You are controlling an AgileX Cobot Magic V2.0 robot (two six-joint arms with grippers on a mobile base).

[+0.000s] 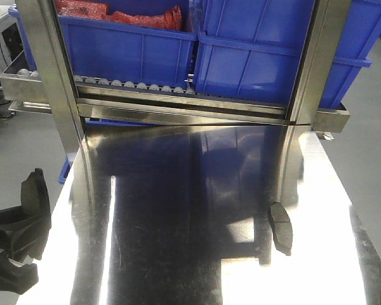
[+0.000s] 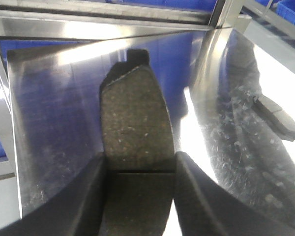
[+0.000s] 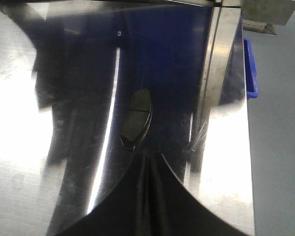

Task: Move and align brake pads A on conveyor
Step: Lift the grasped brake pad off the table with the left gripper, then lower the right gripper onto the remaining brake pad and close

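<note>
Two pads. Held pad (image 2: 132,113) clamped upright in left gripper (image 2: 140,157) at steel table's (image 1: 178,267) nine o'clock edge. Loose pad (image 1: 280,227) flat toward three o'clock, bare steel between. Right gripper (image 3: 148,160) pinched closed, empty.

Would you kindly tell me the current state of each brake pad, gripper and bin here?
left gripper: shut on held brake pad.
held brake pad: clamped, friction face showing.
second brake pad: lying loose on the steel table, untouched.
right gripper: shut, empty.
left blue bin: holds red items.
</note>
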